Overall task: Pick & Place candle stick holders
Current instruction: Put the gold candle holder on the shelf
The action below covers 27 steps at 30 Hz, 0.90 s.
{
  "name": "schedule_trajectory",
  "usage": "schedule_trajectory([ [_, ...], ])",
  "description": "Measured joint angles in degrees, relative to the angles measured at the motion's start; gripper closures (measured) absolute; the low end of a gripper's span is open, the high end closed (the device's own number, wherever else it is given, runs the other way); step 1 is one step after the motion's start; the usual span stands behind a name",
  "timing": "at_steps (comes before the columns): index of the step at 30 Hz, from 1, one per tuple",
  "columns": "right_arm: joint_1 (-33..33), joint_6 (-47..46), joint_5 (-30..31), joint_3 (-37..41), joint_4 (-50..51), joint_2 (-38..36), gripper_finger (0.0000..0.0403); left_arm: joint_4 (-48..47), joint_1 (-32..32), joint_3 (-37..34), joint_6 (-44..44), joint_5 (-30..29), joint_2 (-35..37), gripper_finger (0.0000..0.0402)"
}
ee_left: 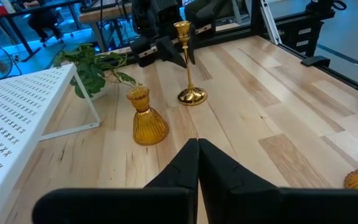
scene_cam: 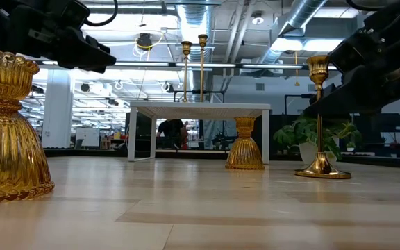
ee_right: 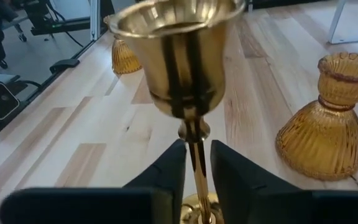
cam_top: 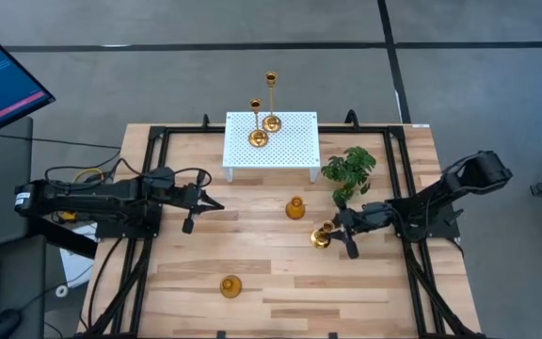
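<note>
Two tall gold candle stick holders point(cam_top: 258, 137) point(cam_top: 271, 121) stand by their round bases on the white perforated stand point(cam_top: 290, 151). A short ribbed amber-gold holder point(cam_top: 295, 207) stands on the table in front of the stand, and another one point(cam_top: 230, 286) stands near the near edge. A third tall thin-stemmed holder point(cam_top: 321, 235) stands right of centre, with my right gripper point(cam_top: 335, 235) closing on it. My left gripper point(cam_top: 216, 203) is shut and empty over the table's left half; it also shows in the left wrist view point(ee_left: 197, 155). My right gripper has the tall holder's thin stem point(ee_right: 196, 152) between its two fingers point(ee_right: 169, 171), just below the cup point(ee_right: 179, 56), but doesn't pinch it yet. The fingers come level from the table's right side and lie across the stem. The holder stands upright, and its round base point(scene_cam: 318, 170) looks to be on the table.
A green leafy plant point(cam_top: 351, 169) stands just beyond my right gripper, next to the stand's right end. A black frame point(cam_top: 149, 141) runs along the table's edges. Bare wood lies between the two short holders.
</note>
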<state>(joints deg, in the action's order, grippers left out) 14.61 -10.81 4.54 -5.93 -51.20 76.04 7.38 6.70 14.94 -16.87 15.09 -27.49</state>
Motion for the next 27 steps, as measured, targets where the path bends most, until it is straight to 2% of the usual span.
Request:
schedule_trajectory([
  [6, 0.0, -0.5, 0.0, 0.0, 0.2, -1.8, 0.0393, 0.0, 0.0, 0.0, 0.8, 0.0, 0.0, 0.0395],
  [16, -0.7, -4.7, 1.6, -2.0, 2.9, -7.5, 0.0395, 0.0, 0.0, 0.0, 0.9, 0.0, 0.0, 0.0392],
  [18, -1.2, -4.7, 1.5, -4.5, 7.1, -8.9, 0.0396, 0.0, 0.0, 0.0, 0.9, 0.0, 0.0, 0.0394],
  [24, -4.0, 0.3, -0.4, -16.5, 28.5, -12.9, 0.0398, 0.0, 0.0, 0.0, 0.9, 0.0, 0.0, 0.0396],
  [27, -6.8, 6.1, -4.4, -22.7, 34.5, -14.1, 0.04, 0.0, 0.0, 0.0, 0.8, 0.0, 0.0, 0.0393],
])
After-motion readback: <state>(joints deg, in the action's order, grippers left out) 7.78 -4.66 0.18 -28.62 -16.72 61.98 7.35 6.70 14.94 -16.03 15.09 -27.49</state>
